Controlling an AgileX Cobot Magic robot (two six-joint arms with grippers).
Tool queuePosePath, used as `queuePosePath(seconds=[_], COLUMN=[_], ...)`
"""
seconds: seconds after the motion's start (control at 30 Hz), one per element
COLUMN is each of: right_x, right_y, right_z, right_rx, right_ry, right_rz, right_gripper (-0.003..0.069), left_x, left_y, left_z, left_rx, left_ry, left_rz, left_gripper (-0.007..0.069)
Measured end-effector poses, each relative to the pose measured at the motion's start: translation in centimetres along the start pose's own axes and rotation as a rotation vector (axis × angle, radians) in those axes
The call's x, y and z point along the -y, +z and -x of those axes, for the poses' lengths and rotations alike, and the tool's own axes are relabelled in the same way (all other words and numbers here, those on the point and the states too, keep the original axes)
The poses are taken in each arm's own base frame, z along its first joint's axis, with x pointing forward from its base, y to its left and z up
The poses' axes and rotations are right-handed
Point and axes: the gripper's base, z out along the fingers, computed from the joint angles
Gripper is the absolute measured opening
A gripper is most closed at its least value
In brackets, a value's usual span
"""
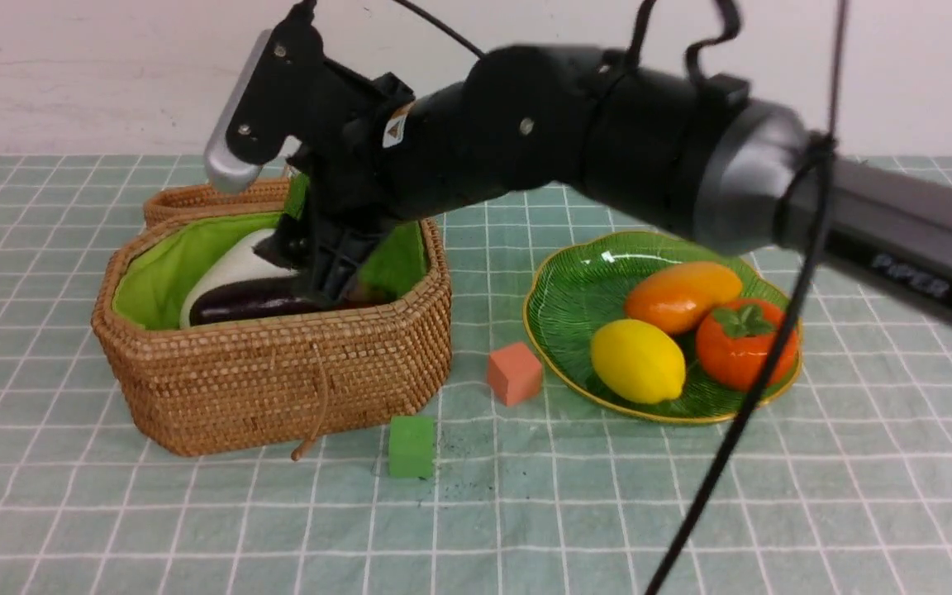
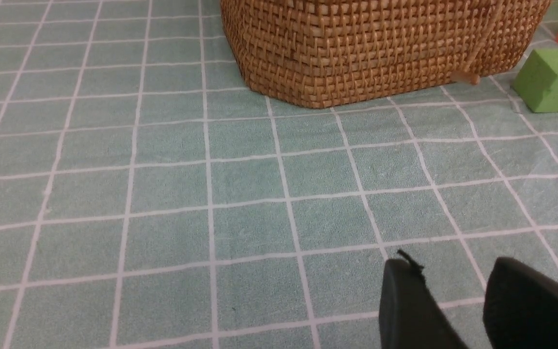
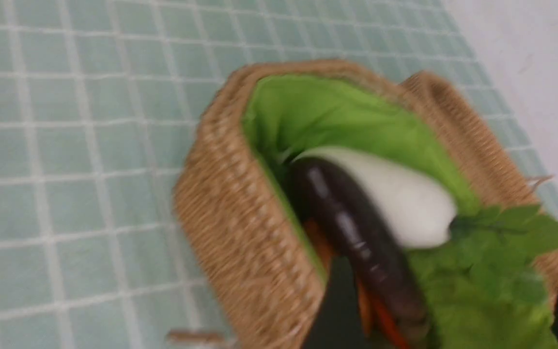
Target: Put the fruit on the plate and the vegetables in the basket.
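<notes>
The woven basket (image 1: 278,380) with green lining holds the white radish (image 1: 228,268) and the purple eggplant (image 1: 245,304). My right gripper (image 1: 327,273) is above it. In the right wrist view its jaws stand wide apart (image 3: 456,291) over the eggplant (image 3: 351,232), the carrot (image 3: 371,305), green leaves (image 3: 492,252) and the radish (image 3: 395,194), gripping nothing. The potato is hidden. The green plate (image 1: 575,297) holds the mango (image 1: 683,296), the lemon (image 1: 637,361) and the persimmon (image 1: 744,343). My left gripper (image 2: 453,266) is open and empty, low over the cloth, short of the basket (image 2: 366,48).
A salmon-pink cube (image 1: 514,373) lies between basket and plate. A green cube (image 1: 411,446) lies in front of the basket, next to its cord toggle (image 1: 302,453). The basket's lid (image 1: 203,198) hangs open at the back. The right arm spans above the plate.
</notes>
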Motion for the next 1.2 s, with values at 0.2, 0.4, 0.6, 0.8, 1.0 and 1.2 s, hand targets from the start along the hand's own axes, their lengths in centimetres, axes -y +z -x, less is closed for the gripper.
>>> queuePosePath(seconds=[0.2,0.4,0.6,0.8,1.0,1.2], right_x=[-1.4,0.2,0.1,-0.6,-0.7,-0.1], right_y=[-7.6,-15.4,-20.6,-23.3,-23.7,-24.6], right_z=[-0.3,-1.3,-3.3,-3.1,-3.0,-4.2], right_rx=[-0.316,-0.413,-0.412,-0.363,-0.351,-0.377], right_ry=[0.113,0.506,0.776,0.877,0.889,0.834], right_rz=[0.153,-0.103,-0.28,-0.323,-0.329,-0.39], right_gripper=[0.0231,-0.0013,-0.0016,-0.0016,-0.0014,-0.0007], left_x=[-0.1,-0.3,-0.3,-0.3,-0.3,-0.3], left_y=[0.0,0.1,0.1,0.1,0.1,0.1], left_z=[0.1,0.3,0.3,0.3,0.3,0.3], left_rx=[0.02,0.041,0.041,0.041,0.041,0.04], left_ry=[0.038,0.079,0.08,0.08,0.08,0.082], left_rz=[0.016,0.032,0.032,0.033,0.033,0.033], left_gripper=[0.0237,0.0237,0.0237,0.0237,0.0238,0.0239])
